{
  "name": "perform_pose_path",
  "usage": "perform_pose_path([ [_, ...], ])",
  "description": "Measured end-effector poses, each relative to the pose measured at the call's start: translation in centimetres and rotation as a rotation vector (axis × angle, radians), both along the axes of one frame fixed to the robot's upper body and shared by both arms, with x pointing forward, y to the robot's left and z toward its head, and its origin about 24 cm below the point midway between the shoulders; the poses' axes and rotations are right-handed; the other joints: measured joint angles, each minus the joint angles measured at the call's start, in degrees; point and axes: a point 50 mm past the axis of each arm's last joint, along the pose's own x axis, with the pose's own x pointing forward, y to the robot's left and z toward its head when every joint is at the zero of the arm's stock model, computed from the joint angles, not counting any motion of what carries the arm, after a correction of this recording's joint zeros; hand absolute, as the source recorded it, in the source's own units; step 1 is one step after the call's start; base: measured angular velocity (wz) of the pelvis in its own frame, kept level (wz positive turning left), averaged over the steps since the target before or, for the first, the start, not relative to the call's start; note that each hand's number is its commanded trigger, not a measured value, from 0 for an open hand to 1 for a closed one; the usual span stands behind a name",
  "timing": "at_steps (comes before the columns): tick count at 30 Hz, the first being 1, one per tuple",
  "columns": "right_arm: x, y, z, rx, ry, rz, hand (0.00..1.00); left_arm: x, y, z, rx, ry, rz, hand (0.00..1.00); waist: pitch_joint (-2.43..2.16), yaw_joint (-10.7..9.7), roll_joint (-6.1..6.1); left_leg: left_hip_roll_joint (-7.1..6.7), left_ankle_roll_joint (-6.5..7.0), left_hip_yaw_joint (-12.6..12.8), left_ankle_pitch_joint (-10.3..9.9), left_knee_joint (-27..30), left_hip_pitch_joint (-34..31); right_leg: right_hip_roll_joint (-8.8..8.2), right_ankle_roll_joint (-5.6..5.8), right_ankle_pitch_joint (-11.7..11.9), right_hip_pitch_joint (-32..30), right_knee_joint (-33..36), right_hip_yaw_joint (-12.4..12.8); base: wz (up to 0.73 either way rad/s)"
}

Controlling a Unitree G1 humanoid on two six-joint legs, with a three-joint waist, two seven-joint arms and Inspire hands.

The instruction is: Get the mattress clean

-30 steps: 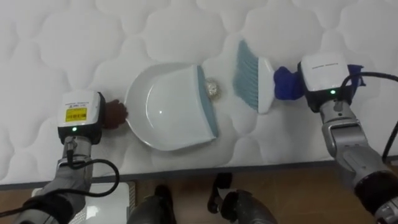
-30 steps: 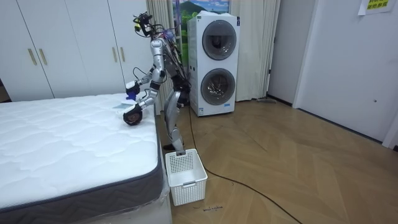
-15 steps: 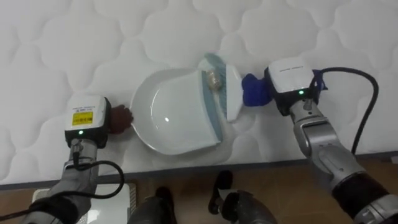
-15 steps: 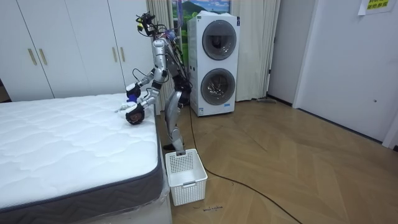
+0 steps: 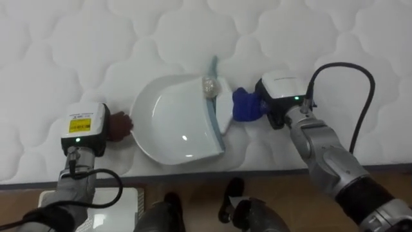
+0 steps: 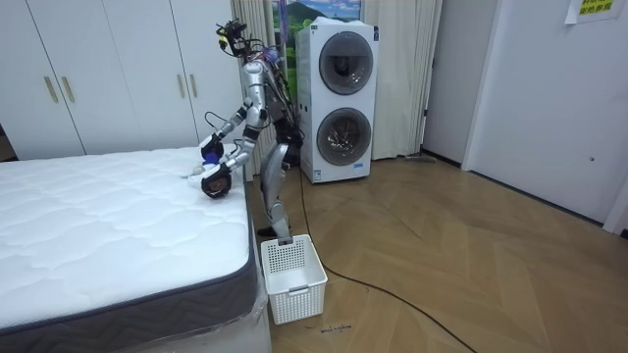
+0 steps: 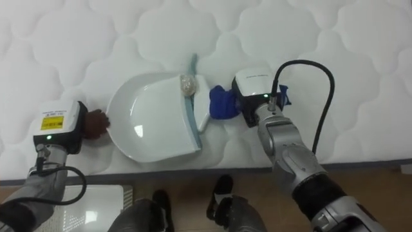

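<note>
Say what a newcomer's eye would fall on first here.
A white dustpan lies near the quilted mattress's edge, held by the left hand. At its lip sits a small crumpled ball, with the brush in the right hand close beside it.

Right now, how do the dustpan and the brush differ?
The dustpan is a broad, rounded scoop lying flat, open side up; the brush is far narrower, tipped against the pan's straight lip. The dustpan lies to the robot's left of that lip, the brush to its right. Both are white with pale blue trim and rest on the mattress.
</note>
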Motion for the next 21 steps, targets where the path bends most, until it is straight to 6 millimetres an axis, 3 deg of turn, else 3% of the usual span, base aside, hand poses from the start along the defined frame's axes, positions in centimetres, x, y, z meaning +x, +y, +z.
perform_pose_path([
  [8,-0.1,0.7,0.4,0.003,0.038,0.027,1.00,-1.0,0.7,-0.5,0.009,0.000,0.022,1.00,-0.05,1.75,0.02,0.03,0.04,-0.15,0.01,0.43,-0.24,0.08,-0.01,0.00,-0.04,-0.03,0.05,0.00],
  [15,-0.1,1.1,0.4,0.008,0.064,0.035,1.00,-1.9,1.0,-1.1,0.009,-0.001,0.038,1.00,-0.24,1.85,0.11,0.02,0.07,-0.29,0.00,0.83,-0.34,0.03,-0.03,0.01,-0.06,0.20,0.02,0.00],
  [21,-0.1,1.2,0.7,-0.019,0.028,0.051,1.00,-2.3,0.9,-1.2,0.003,-0.020,0.034,1.00,-0.42,1.71,-0.02,-0.95,0.42,-0.27,0.21,0.94,-0.28,-1.49,-0.12,-0.66,-0.63,2.28,-0.05,0.05],
])
